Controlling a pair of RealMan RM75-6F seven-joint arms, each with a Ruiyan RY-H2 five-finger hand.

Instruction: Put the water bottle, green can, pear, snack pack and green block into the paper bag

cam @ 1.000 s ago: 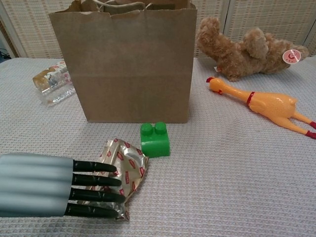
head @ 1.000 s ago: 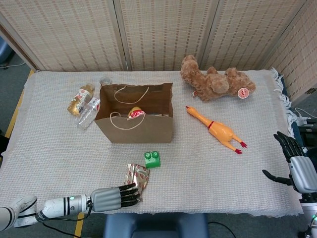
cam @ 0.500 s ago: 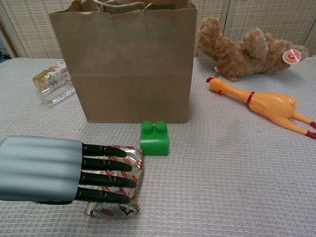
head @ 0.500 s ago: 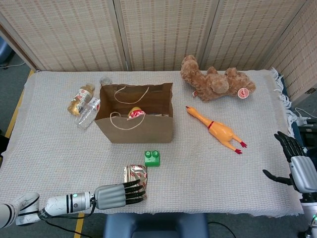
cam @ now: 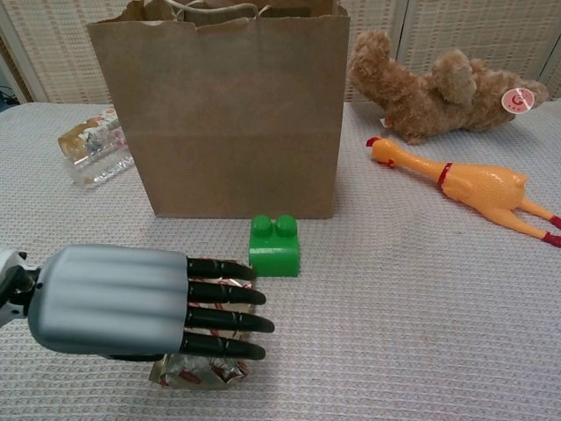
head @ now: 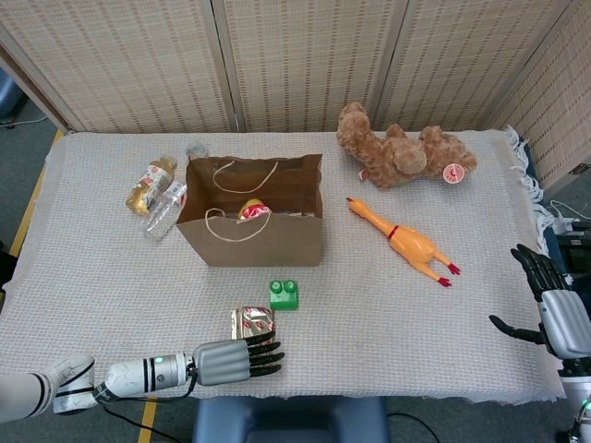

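**Left hand flat over the snack pack at the near table edge**

While your left hand [cam: 131, 303] lies palm-down at the front edge of the table [head: 111, 277], its dark fingers [cam: 223, 309] stretch out straight and close together across the snack pack [cam: 197, 373]. They rest on top of it; you cannot tell from either view whether anything is curled underneath. The pack is crinkled silver foil with red print, and only its near corner and far edge show past your fingers.

Just beyond your fingertips stands the green block [cam: 274, 246], smooth plastic with two studs on top, close to the pack but apart from it. Behind it the brown paper bag [head: 249, 226] stands upright and open, with twine handles and something red and yellow inside. Open cloth lies between block and bag.

To the bag's left, the clear water bottle [head: 164, 210] lies on its side beside a second, amber bottle [head: 150, 185].

To the right you have a wide bare stretch of woven cloth. The rubber chicken [head: 404, 242] and the plush bear [head: 402, 152] lie further back.

Your right hand [head: 554, 309] hangs off the right table edge, fingers spread, holding nothing.
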